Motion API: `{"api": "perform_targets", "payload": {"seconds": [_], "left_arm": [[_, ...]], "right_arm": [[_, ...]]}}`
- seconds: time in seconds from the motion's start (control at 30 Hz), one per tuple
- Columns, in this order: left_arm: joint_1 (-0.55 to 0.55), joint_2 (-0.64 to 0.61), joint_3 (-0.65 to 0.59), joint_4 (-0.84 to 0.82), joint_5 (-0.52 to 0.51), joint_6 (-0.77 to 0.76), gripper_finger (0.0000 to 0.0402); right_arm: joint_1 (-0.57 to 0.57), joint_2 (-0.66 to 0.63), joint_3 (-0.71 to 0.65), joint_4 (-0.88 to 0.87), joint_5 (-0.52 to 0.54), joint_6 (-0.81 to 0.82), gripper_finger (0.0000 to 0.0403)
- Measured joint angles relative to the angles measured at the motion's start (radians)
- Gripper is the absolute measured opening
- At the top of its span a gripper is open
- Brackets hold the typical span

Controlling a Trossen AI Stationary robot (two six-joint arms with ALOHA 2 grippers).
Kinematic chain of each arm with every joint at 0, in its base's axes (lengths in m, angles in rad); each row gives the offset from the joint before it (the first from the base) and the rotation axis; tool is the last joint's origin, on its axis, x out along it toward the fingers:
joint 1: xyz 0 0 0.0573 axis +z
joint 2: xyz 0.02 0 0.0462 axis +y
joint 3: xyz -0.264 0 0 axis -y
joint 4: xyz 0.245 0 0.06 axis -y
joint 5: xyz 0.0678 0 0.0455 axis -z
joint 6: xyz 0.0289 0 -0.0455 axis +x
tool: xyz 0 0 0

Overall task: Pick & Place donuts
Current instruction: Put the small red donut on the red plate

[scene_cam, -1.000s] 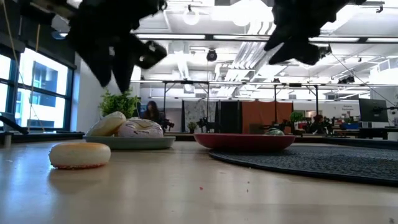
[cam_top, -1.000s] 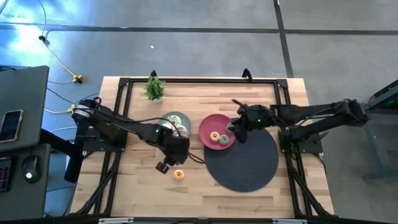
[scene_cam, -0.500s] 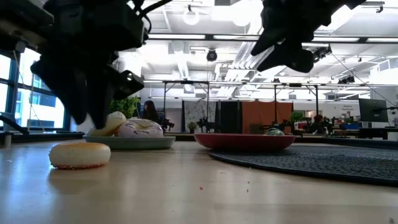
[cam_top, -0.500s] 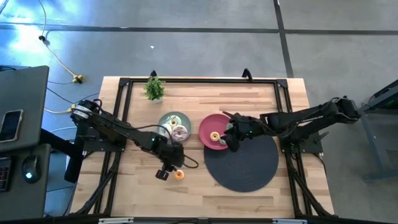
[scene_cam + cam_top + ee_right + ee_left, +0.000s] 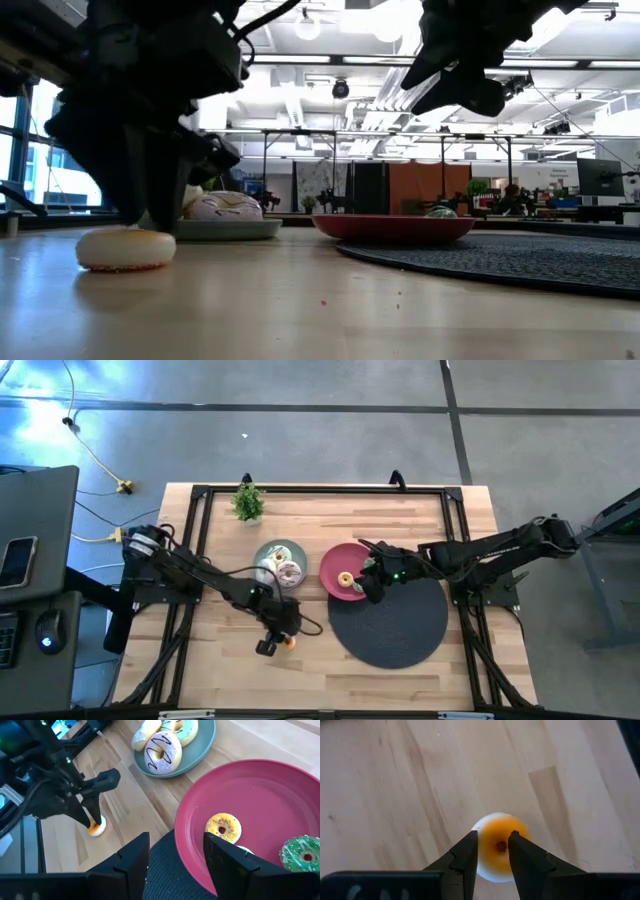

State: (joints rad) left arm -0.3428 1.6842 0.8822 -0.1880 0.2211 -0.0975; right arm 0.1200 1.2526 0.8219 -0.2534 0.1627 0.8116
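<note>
Where fingers hide it, orange donut [image 5: 498,845].

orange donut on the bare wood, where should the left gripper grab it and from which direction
From straight above. The orange donut lies flat on the table, hole up, so a side approach looks awkward. Pinching one band of the ring, one finger in the hole and one outside, seems best. The left gripper is already poised over it, fingers narrowly parted. The right gripper hangs open by the pink plate.

We see an orange donut [image 5: 498,847] flat on the counter [image 5: 420,520], three donuts [image 5: 162,740] on the green plate [image 5: 197,755], and three small donuts [image 5: 223,828] on the pink plate [image 5: 250,785].
</note>
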Motion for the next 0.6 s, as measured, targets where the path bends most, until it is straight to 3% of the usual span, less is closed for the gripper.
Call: {"api": "perform_targets", "payload": {"seconds": [0.6], "left_arm": [[-0.011, -0.005, 0.049, -0.109, -0.111, 0.033, 0.009]], "right_arm": [[0.0, 0.0, 0.001, -0.007, 0.014, -0.007, 0.0176]]}}
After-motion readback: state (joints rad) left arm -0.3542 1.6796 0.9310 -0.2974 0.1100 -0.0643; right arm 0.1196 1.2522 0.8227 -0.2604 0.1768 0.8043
